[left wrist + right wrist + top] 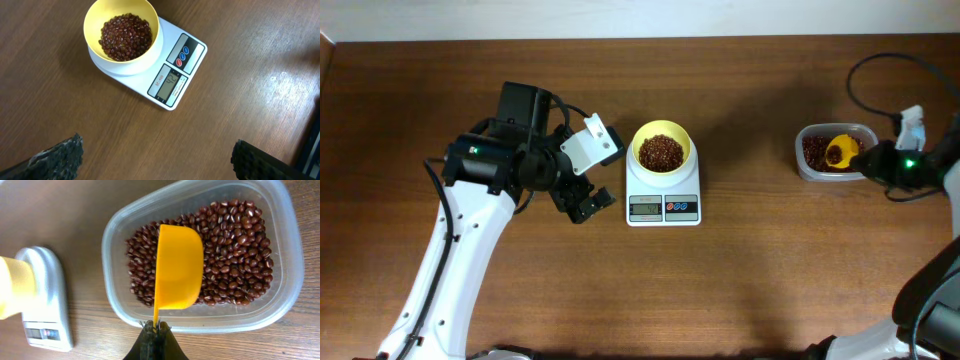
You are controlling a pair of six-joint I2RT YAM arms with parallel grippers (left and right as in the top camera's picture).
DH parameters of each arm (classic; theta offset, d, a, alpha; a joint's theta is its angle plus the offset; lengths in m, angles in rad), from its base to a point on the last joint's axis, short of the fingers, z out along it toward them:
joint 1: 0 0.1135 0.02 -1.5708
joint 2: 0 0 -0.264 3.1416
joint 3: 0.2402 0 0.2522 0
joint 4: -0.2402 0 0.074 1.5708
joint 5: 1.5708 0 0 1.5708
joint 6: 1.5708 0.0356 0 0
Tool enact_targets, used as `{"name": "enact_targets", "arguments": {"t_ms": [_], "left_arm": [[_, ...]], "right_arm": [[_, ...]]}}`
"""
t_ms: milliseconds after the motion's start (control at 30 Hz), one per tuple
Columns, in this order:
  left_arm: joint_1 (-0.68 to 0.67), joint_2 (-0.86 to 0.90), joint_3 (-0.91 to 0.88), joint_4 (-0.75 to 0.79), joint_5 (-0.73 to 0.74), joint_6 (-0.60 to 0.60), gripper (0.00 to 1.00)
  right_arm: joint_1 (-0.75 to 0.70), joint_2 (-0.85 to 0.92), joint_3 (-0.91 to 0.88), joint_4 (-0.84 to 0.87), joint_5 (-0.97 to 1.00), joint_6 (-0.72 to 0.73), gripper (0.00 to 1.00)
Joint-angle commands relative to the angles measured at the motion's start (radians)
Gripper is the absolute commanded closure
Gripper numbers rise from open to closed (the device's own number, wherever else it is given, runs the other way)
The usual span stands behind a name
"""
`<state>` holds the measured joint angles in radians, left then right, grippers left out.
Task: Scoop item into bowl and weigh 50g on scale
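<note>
Brown wooden tabletop [520, 300] carries one small white digital scale [663, 205] bearing one pale-yellow round plastic bowl [685, 140] of small reddish-brown beans [660, 153], and, well apart, one clear plastic tub [803, 165] of more beans. The right wrist view shows the right gripper [155, 330] pinched tight on the handle of one bright-yellow plastic scoop [177, 267] above the tub's beans; the left wrist view shows the left gripper [157, 162] spread wide, empty.

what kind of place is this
Likely a robot lab workbench, not a home kitchen: robot arms at a plain wooden table, with a digital scale and a tub of beans set out.
</note>
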<state>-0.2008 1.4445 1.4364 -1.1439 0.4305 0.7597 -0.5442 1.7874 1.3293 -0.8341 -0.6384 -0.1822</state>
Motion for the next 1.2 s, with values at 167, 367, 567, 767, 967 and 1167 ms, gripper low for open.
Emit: {"name": "enact_targets", "arguments": {"t_ms": [167, 367, 567, 767, 967, 1167], "left_arm": [[0.001, -0.001, -0.002, 0.0, 0.017, 0.013, 0.01], [0.001, -0.001, -0.002, 0.0, 0.017, 0.013, 0.01], [0.001, -0.001, -0.002, 0.0, 0.017, 0.013, 0.01], [0.001, -0.001, -0.002, 0.0, 0.017, 0.013, 0.01], [0.001, -0.001, -0.002, 0.0, 0.017, 0.013, 0.01], [0.001, -0.001, -0.002, 0.0, 0.017, 0.013, 0.01]], "right_arm": [[-0.052, 0.003, -0.004, -0.075, -0.296, -0.076, 0.96], [-0.052, 0.003, -0.004, -0.079, -0.38, -0.072, 0.96], [0.038, 0.003, -0.004, -0.082, -0.536, -0.072, 0.96], [0.314, 0.003, 0.011, 0.006, -0.536, -0.072, 0.96], [0.528, 0.003, 0.051, 0.111, -0.502, -0.071, 0.96], [0.643, -0.004, 0.051, 0.182, -0.323, -0.045, 0.96]]}}
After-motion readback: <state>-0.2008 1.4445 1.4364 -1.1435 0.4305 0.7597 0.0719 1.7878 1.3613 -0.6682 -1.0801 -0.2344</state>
